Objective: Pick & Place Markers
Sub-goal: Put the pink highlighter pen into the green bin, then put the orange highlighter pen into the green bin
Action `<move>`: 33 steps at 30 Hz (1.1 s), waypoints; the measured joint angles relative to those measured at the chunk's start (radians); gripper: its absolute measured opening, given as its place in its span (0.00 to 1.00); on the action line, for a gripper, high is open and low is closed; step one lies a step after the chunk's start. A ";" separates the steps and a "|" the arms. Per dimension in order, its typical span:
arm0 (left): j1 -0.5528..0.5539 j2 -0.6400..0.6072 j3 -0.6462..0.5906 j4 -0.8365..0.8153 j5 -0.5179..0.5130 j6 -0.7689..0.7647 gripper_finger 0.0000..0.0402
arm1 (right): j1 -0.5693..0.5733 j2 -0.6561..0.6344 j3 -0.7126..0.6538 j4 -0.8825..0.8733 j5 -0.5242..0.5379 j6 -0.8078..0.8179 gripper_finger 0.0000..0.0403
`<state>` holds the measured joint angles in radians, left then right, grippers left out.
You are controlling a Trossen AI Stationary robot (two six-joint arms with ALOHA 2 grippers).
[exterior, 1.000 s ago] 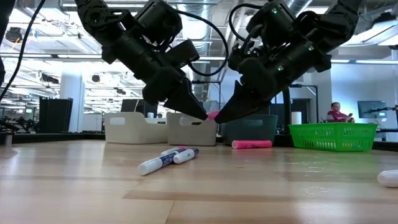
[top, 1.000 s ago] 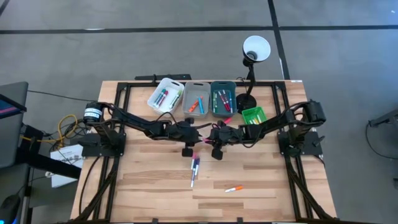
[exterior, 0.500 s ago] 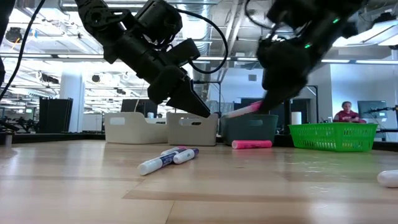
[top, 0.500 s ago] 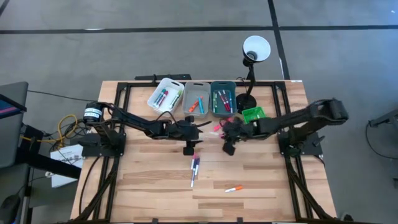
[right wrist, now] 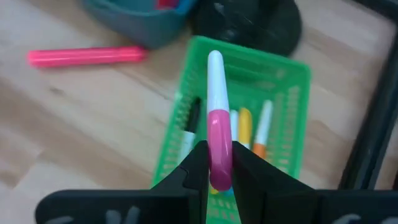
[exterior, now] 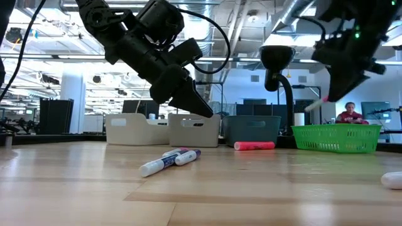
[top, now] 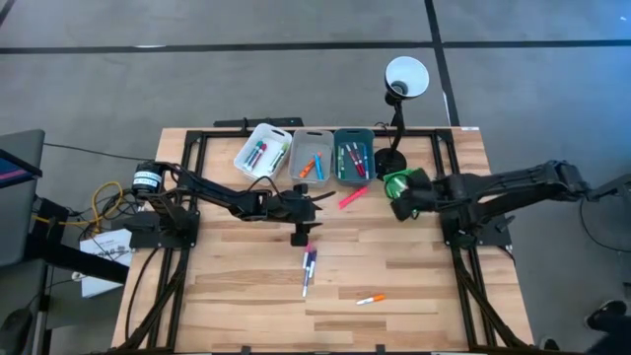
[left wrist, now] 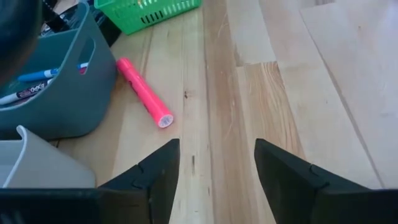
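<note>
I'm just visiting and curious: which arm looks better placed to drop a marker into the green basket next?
Probably the right. Its gripper is shut on a pink-and-white marker directly above the green basket. The left gripper hangs open, holding nothing, mid-table.

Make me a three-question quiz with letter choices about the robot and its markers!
1. Where is the right gripper?
A. above the green basket
B. above the white bin
C. at the table's front edge

2. What colour is the loose marker beside the teal bin?
A. blue
B. pink
C. black

3. How do the left gripper's jaws stand?
A. clamped on a marker
B. holding a bin
C. open and empty

Answers: 1 A, the right wrist view shows the basket below its held pink-and-white marker. 2 B, plainly pink. 3 C, bare wood shows between them.
</note>
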<state>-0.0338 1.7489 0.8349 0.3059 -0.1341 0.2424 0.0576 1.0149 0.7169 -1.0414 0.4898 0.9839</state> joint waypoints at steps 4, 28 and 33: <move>0.000 0.000 0.000 0.002 0.000 -0.047 0.51 | -0.019 0.013 -0.063 0.009 -0.029 0.081 0.11; 0.000 0.000 0.000 0.011 0.001 -0.152 0.51 | -0.043 0.195 0.006 0.082 -0.125 -0.251 0.37; -0.037 0.000 0.000 0.011 0.080 -0.196 0.50 | -0.033 0.195 0.120 0.027 -0.123 -0.252 0.41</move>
<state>-0.0710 1.7489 0.8349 0.3165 -0.0543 0.0463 0.0248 1.2095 0.8365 -1.0140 0.3666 0.7319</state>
